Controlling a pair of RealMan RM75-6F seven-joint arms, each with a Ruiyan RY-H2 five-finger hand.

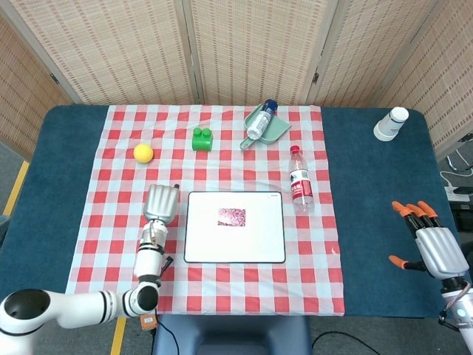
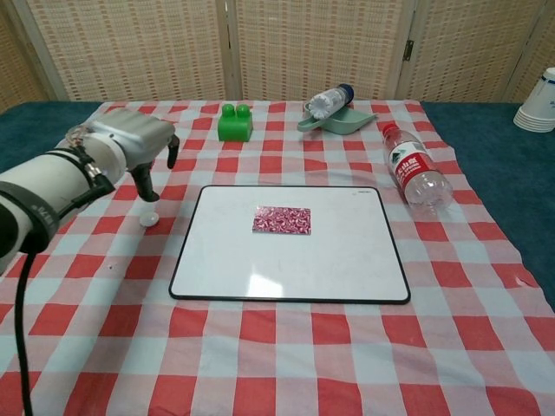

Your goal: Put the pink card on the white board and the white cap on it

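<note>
Pink and patterned, the card (image 1: 232, 216) lies flat on the board (image 1: 235, 248), a little above its middle, with nothing on top of it. You see the board in the centre of a red and white checked cloth (image 1: 111, 244) spread over a dark blue table (image 1: 369, 222).

Your left hand (image 1: 160, 203) hovers just left of the board, pointing forward, fingers curled and spread apart, holding nothing. In the chest view the small white cap (image 2: 149, 219) sits on the cloth directly beneath those fingertips, just left of the board's upper corner; whether a fingertip touches it you cannot tell. In the head view the hand covers the cap.

Your right hand (image 1: 436, 248) rests far off at the right edge of the table, orange-tipped fingers extended and apart, empty.

Further back on the cloth you find a yellow ball (image 1: 143, 153), a green block (image 1: 202, 138), and a green dustpan (image 1: 270, 127) with a bottle (image 1: 260, 122) lying in it. A second bottle (image 1: 299, 180), red-labelled, lies just right of the board. White cups (image 1: 389, 124) stand at the table's far right corner
</note>
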